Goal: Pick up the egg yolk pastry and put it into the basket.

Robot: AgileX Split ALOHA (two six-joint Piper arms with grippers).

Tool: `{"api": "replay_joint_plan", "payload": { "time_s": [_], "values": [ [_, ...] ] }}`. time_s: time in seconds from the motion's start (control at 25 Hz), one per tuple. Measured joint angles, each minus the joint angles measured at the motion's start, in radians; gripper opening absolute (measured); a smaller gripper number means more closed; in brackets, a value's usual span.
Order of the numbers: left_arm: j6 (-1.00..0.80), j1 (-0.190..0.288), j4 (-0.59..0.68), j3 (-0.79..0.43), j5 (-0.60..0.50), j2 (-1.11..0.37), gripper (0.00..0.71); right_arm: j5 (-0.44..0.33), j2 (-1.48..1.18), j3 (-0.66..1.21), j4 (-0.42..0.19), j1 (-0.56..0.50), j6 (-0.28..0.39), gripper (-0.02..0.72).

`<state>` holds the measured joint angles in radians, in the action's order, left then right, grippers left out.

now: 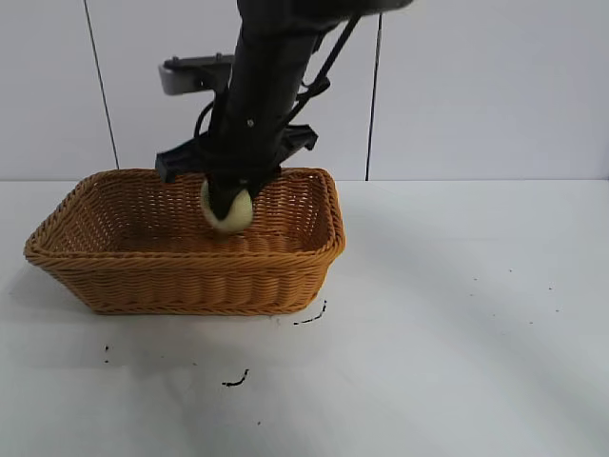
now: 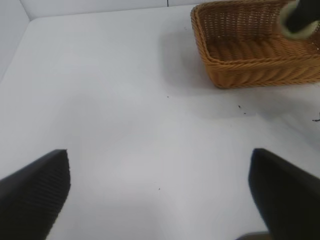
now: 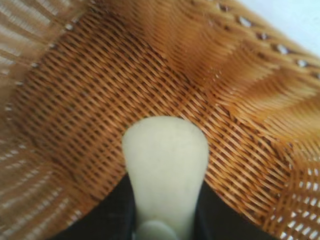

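Note:
The pale cream egg yolk pastry [image 1: 228,209] is held in my right gripper [image 1: 226,202], which reaches down into the golden-brown wicker basket [image 1: 181,276]. In the right wrist view the pastry [image 3: 165,165] is squeezed between the two dark fingers [image 3: 112,217] just above the basket's woven floor [image 3: 100,95]. I cannot tell whether it touches the floor. My left gripper [image 2: 160,195] is open and empty over bare table, well away from the basket [image 2: 240,65].
The white table [image 1: 457,314] carries a few small black marks [image 1: 235,381] in front of the basket. A white wall stands behind. The right arm's dark column [image 1: 262,95] rises above the basket.

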<state>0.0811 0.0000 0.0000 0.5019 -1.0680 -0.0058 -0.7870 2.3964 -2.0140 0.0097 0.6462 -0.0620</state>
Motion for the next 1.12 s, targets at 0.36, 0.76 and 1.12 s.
{"api": "replay_joint_plan", "payload": {
  "time_s": [0.36, 0.76, 1.12],
  "values": [
    [0.0, 0.0, 0.0, 0.0, 0.0, 0.0, 0.697, 0.044, 0.037, -0.01, 0.005, 0.0, 0.001, 0.496],
    [0.0, 0.0, 0.0, 0.0, 0.0, 0.0, 0.697, -0.231, 0.03, -0.309, -0.019, -0.002, 0.046, 0.584],
    [0.0, 0.0, 0.0, 0.0, 0.0, 0.0, 0.697, -0.307, 0.013, -0.395, -0.029, -0.126, 0.062, 0.592]
  ]
}}
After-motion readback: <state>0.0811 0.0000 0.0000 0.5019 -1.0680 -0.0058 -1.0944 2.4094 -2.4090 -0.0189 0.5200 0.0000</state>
